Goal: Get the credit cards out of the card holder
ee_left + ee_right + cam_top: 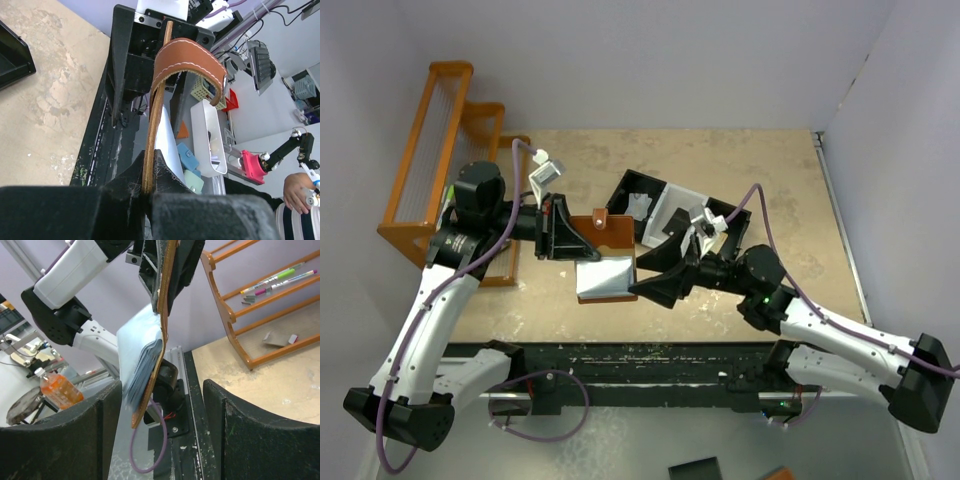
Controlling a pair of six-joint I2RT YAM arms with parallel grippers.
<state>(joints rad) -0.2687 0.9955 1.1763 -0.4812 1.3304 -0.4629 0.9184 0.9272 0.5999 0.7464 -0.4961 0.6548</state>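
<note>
The brown card holder hangs open in the air over the table. Its pale blue-grey lining flap faces up and toward the near edge. My left gripper is shut on the holder's brown leather edge. The snap tab curls over the far end. My right gripper is open just right of the flap. In the right wrist view the holder hangs between the spread fingers, closer to the left one. Layered pale edges show in the flap, but I cannot make out separate credit cards.
A black-and-white three-compartment tray lies behind the right gripper with a white paper scrap in it. An orange wooden rack stands at the table's left side. The black rail runs along the near edge.
</note>
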